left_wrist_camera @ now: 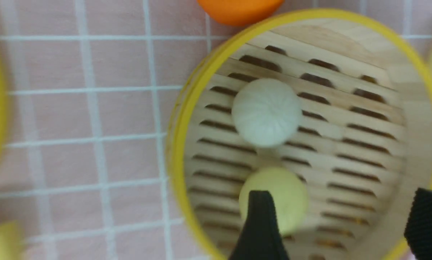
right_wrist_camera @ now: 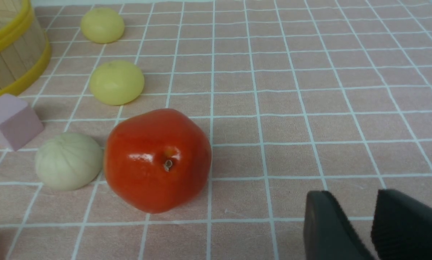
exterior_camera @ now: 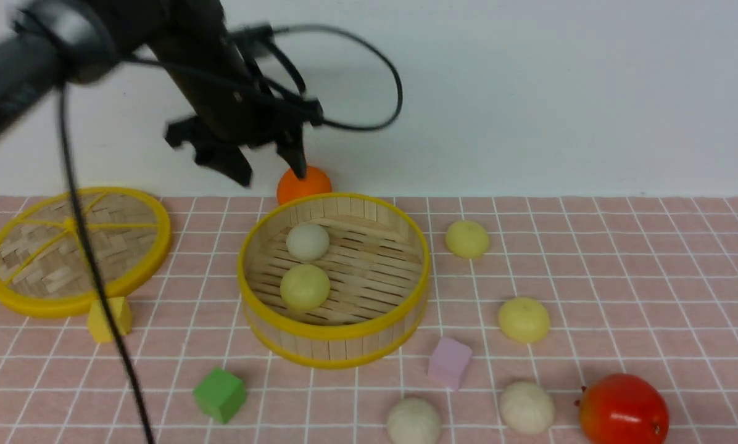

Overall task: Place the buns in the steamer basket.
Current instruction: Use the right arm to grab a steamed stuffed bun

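Observation:
The steamer basket (exterior_camera: 335, 339) stands mid-table and holds an off-white bun (exterior_camera: 307, 241) and a pale yellow bun (exterior_camera: 305, 286). My left gripper (exterior_camera: 269, 169) hangs open and empty above the basket's back left rim. In the left wrist view it (left_wrist_camera: 342, 213) is over the basket (left_wrist_camera: 178, 144), with both buns (left_wrist_camera: 266, 112) (left_wrist_camera: 286, 195) below. Two yellow buns (exterior_camera: 468, 238) (exterior_camera: 523, 319) and two off-white buns (exterior_camera: 526, 407) (exterior_camera: 413, 422) lie on the cloth to the right. My right gripper (right_wrist_camera: 371, 216) is part open and empty, low over the cloth, right of the red fruit.
An orange fruit (exterior_camera: 303, 184) sits behind the basket. The woven lid (exterior_camera: 76, 250) leans on a yellow cube (exterior_camera: 110, 317) at the left. A green cube (exterior_camera: 219, 394) and a pink cube (exterior_camera: 449, 362) lie in front. A red fruit (exterior_camera: 623, 410) is at the front right.

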